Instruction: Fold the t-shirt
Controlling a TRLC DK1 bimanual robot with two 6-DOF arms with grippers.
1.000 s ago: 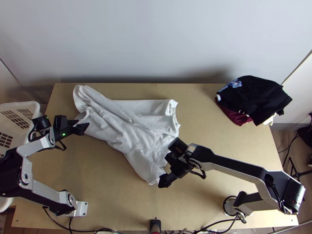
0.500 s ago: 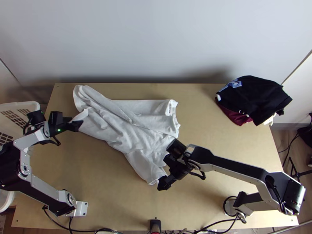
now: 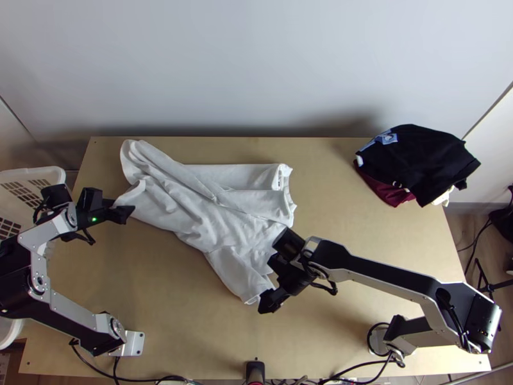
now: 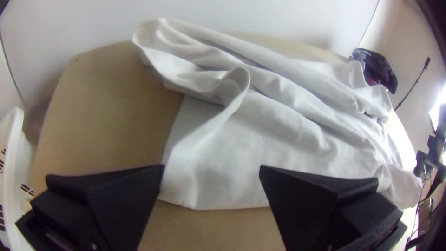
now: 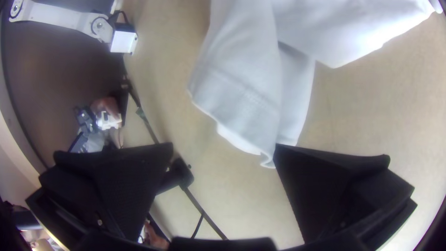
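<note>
Looking over the tabletop (image 3: 160, 308), we find the white t-shirt (image 3: 205, 212) lying across its left and middle, partly spread and rumpled, with long creases and overlapping layers; which layer is front or back we cannot tell. The left claw (image 3: 125, 213) is at the t-shirt's left end, spread wide in its wrist view, where a loose edge curls up; from above, its dark tips cover a bit of that end. The right claw (image 3: 267, 303) is at the t-shirt's near corner, also spread wide; one finger's tip meets the hem in its wrist view, and whether it touches or merely overlaps we cannot say. Left of the t-shirt, a white basket (image 3: 40, 174) is cut off by the top view's edge and partly hidden behind the arm; well right of the t-shirt lies a dark clothes pile (image 3: 423, 160), its lower layers mostly covered.
</note>
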